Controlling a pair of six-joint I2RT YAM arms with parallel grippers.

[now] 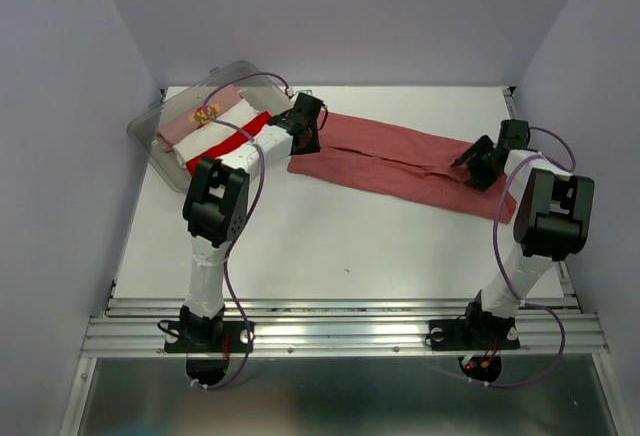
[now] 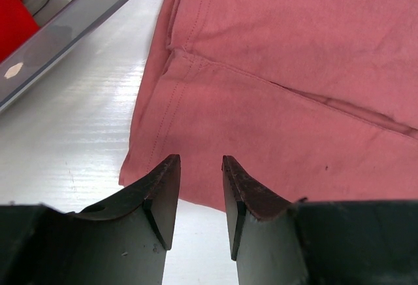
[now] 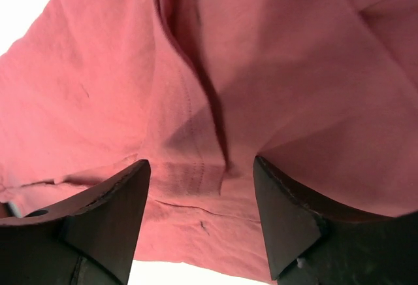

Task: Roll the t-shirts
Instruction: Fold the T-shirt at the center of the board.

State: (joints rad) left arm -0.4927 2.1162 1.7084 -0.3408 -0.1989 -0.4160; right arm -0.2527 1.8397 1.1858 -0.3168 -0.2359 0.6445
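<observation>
A muted brick-red t-shirt (image 1: 400,164) lies folded into a long strip across the back of the table. My left gripper (image 1: 303,139) sits at its left end, open; in the left wrist view the fingertips (image 2: 171,170) stand apart just past the shirt's near edge (image 2: 274,121), nothing between them. My right gripper (image 1: 470,164) hovers over the shirt's right end, jaws wide open above the cloth (image 3: 196,102) and not holding it. Rolled bundles lie in the tub: pale pink with a print (image 1: 197,120), white (image 1: 222,128) and bright red (image 1: 232,143).
The clear plastic tub (image 1: 150,121) stands at the back left corner, its rim (image 2: 72,27) close to the shirt's left edge. White tabletop (image 1: 340,246) lies in front of the shirt. Purple walls close in the sides and back.
</observation>
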